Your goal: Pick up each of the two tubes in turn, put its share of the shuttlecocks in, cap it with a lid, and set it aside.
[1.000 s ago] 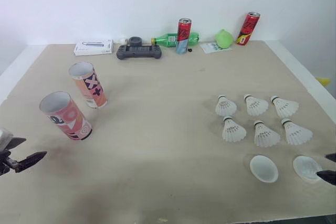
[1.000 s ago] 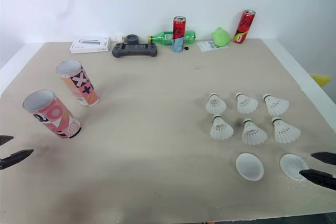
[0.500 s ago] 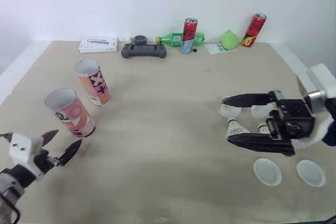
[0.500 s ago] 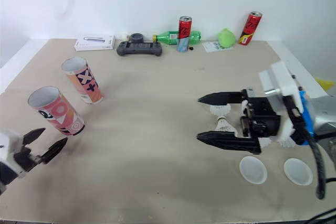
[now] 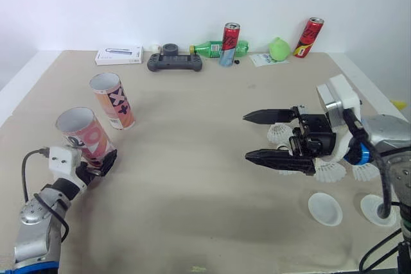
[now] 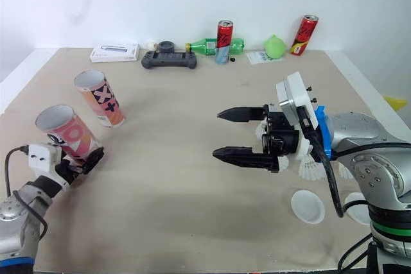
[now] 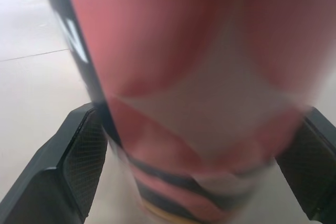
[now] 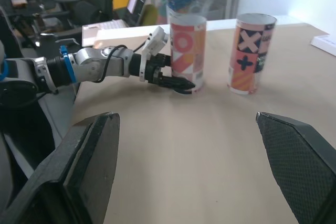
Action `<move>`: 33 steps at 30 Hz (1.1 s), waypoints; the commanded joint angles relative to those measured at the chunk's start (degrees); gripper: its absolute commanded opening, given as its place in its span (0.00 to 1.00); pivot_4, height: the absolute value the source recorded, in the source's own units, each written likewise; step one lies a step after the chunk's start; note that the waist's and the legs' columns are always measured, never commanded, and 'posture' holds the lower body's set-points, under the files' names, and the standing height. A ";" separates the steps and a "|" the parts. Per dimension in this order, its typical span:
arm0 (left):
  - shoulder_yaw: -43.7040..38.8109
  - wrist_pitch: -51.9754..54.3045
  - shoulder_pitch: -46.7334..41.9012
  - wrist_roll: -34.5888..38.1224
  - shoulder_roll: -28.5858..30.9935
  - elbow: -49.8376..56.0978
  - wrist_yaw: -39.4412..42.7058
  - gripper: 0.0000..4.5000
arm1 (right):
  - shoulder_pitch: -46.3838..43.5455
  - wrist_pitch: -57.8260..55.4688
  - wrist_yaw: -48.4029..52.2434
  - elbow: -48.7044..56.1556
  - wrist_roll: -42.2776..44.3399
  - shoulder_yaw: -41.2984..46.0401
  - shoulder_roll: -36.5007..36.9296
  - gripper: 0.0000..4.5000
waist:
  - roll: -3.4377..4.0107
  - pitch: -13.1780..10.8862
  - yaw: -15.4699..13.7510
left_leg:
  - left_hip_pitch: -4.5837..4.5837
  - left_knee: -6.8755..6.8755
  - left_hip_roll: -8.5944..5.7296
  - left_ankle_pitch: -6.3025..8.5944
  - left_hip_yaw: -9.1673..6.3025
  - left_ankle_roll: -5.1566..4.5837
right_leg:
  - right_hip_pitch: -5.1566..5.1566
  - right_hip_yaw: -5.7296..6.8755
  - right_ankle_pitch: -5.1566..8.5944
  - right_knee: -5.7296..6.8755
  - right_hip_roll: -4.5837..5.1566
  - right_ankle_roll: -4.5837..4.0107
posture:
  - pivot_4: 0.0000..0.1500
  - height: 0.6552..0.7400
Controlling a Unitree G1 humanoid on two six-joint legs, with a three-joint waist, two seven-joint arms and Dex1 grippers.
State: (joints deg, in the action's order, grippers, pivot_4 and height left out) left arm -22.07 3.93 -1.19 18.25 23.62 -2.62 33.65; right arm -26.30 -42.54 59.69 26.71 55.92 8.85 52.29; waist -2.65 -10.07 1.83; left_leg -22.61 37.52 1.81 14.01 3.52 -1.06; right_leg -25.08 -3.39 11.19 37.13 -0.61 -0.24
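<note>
Left wrist view is basically all tube: the nearer tube (image 7: 199, 77) sits right between the two fingers (image 7: 79, 156) of the left end effector (image 5: 101, 163), which is spread open around it, low down by the base. I can't make out whether the pads are actually touching the cardboard.

From the head views the tube stands upright on the counter (image 5: 192, 190), long axis straight up, open mouth on top, with the left end effector reaching in from the side. So my guess is the next move is just a squeeze and a lift, no reorienting needed. The second tube (image 5: 113, 101) stands a bit further back.

The right end effector (image 5: 246, 137) hangs over the middle of the counter with its jaws wide open and nothing in them, well apart from both tubes. The shuttlecocks (image 5: 331, 171) and the two lids (image 5: 324, 208) lie on its side, so the left arm is clearly the nearer one for the tube.
</note>
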 commanded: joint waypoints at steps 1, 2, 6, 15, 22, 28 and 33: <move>0.70 -4.23 -3.32 -1.01 0.24 -3.80 -0.82 1.00 | -0.43 0.42 -0.44 1.04 -0.02 1.08 0.02 0.99 | 0.00 0.00 -0.01 | 0.01 0.00 -0.01 0.00 0.01 0.00 | 0.01 -0.01 -0.03 0.00 0.01 0.05 | 1.00 0.99; 0.96 -4.83 -4.06 -1.09 0.25 -4.88 -0.86 1.00 | -0.41 0.29 -0.57 1.22 0.02 1.15 0.03 0.99 | 0.00 0.00 0.00 | 0.00 0.00 -0.01 0.00 0.01 0.00 | 0.00 -0.01 -0.04 0.00 0.01 0.08 | 1.00 0.99; 1.76 -6.68 -5.95 -0.98 0.58 -7.78 -0.79 1.00 | -0.36 -0.17 -1.03 1.80 0.45 1.44 0.21 0.99 | -0.01 0.01 0.04 | 0.00 0.00 0.01 0.00 0.05 0.00 | -0.01 -0.04 -0.06 0.00 0.01 0.10 | 1.00 0.99; 3.31 -7.51 -5.90 -1.17 1.50 -8.72 0.29 0.64 | 2.36 -1.31 -2.30 3.65 1.02 2.76 0.91 1.00 | -0.02 0.01 0.01 | 0.00 0.00 0.02 0.00 0.04 0.00 | -0.01 -0.02 -0.07 0.00 0.02 0.10 | 1.00 0.99; 9.01 -0.73 1.71 -1.14 8.73 6.56 7.23 0.64 | 22.15 3.45 -12.01 12.24 -7.44 9.59 -3.15 1.00 | -0.24 0.23 -0.02 | -0.05 -0.08 0.03 0.04 -0.02 0.02 | -0.03 0.04 0.06 0.00 0.21 0.07 | 1.00 0.99; 12.05 12.48 4.15 1.43 20.85 19.50 14.89 0.64 | 41.59 11.88 -21.57 19.37 -20.49 12.29 -12.48 1.00 | -0.09 0.29 -0.35 | -0.05 -0.07 0.01 -0.01 -0.11 0.16 | -0.06 0.17 0.22 0.01 0.30 -0.16 | 1.00 0.99; 18.39 21.28 -3.67 -0.36 28.85 22.53 19.74 0.64 | 52.05 16.93 -32.25 22.66 -32.97 7.79 -20.90 1.00 | -0.05 0.30 -0.34 | 0.11 -0.06 0.02 -0.07 -0.09 0.22 | -0.05 0.36 0.26 -0.03 0.49 -0.23 | 1.00 0.99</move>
State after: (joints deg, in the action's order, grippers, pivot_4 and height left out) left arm -5.24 21.49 -1.15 18.01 50.27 16.98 51.68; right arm 24.77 -28.37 32.76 46.35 27.64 17.49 33.70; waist -2.70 -9.77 1.48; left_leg -22.51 37.47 1.82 13.92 3.40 -0.80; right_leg -25.14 -2.97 11.45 37.10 -0.08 -0.47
